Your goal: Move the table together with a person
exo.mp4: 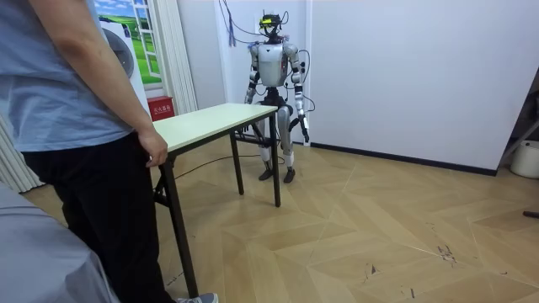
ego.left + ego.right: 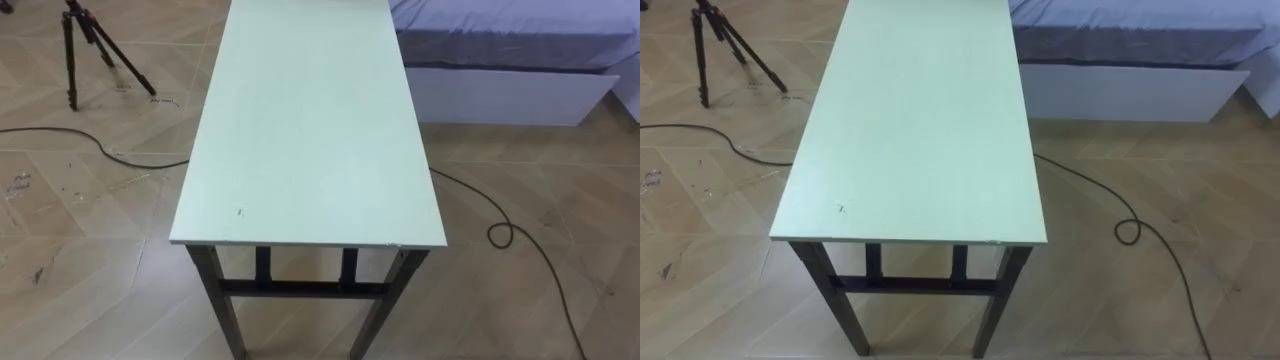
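Note:
A long table (image 2: 310,130) with a pale green top and black legs stands lengthwise in front of me, its near short edge in plain view. In the room view I stand upright at the table's (image 1: 215,118) far end, facing it, with both arms hanging down. My left hand (image 1: 306,133) hangs beside my hip on the room view's right. My right hand (image 1: 249,99) hangs near the table's corner. A person (image 1: 76,126) stands at the opposite end, one hand (image 1: 154,150) at the table's edge.
A camera tripod (image 2: 85,45) stands on the wood floor to the table's left. A bed (image 2: 510,50) lies at the far right. A dark cable (image 2: 500,235) loops over the floor on both sides. A red box (image 1: 160,108) sits by the curtain.

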You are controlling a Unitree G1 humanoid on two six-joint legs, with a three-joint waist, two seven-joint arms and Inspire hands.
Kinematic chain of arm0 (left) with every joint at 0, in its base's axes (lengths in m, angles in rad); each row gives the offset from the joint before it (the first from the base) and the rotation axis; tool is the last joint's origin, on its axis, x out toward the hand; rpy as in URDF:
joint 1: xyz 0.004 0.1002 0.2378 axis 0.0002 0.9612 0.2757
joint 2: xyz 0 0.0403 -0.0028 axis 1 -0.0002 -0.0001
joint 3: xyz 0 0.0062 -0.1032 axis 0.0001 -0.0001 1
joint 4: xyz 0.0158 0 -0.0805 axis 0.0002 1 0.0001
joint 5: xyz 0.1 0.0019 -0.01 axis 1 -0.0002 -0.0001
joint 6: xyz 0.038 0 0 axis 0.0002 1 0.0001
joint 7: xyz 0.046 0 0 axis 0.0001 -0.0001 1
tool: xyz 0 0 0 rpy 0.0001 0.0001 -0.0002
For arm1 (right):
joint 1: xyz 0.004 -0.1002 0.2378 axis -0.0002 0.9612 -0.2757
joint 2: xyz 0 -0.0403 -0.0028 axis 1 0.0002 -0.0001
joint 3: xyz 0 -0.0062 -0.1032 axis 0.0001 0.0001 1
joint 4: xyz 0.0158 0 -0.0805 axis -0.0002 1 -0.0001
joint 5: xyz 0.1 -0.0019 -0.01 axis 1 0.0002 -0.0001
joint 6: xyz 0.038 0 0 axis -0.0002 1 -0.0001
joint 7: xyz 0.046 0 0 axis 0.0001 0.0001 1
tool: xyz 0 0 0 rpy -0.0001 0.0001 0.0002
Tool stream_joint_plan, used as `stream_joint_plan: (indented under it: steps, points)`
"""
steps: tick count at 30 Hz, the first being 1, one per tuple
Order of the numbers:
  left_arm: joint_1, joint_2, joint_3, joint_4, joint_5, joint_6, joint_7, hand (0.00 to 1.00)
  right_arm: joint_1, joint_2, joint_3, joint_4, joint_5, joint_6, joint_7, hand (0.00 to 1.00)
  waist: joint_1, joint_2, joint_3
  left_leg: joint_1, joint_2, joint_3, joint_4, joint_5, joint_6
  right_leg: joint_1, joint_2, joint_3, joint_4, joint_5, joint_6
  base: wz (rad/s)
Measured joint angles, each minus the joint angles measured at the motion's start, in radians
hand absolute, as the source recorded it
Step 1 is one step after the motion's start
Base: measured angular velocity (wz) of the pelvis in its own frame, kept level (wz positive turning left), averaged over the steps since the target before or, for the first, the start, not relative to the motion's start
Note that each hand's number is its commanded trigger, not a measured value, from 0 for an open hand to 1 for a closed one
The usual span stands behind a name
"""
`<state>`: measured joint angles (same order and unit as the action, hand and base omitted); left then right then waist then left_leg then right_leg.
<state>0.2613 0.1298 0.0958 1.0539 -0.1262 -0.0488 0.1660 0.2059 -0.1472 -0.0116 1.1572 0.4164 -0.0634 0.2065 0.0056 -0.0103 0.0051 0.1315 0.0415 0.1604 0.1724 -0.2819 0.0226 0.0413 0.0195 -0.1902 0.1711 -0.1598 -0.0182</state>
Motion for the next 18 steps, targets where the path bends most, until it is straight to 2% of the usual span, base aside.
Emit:
stream_joint_plan:
  steps: [8, 18]
  points:
    - [-0.008, 0.001, 0.001, 0.033, -0.003, 0.007, -0.008, 0.0, -0.026, 0.0, -0.004, 0.02, -0.049, 0.0, -0.012, 0.0, -0.001, 0.0, 0.0001, -0.001, 0.0, 0.0, -0.001, 0.0, 0.0, -0.003, 0.0, 0.002, 0.0, 0.0, 0.0, 0.0]
    - [-0.009, 0.004, 0.002, 0.09, -0.216, 0.015, -0.153, 0.0, -0.051, -0.005, -0.014, 0.053, -0.073, 0.009, 0.031, 0.0, 0.0, 0.001, 0.0011, 0.0, 0.002, -0.009, -0.003, 0.0, 0.0, 0.0, -0.005, 0.0, -0.003, 0.0, 0.0, 0.0]
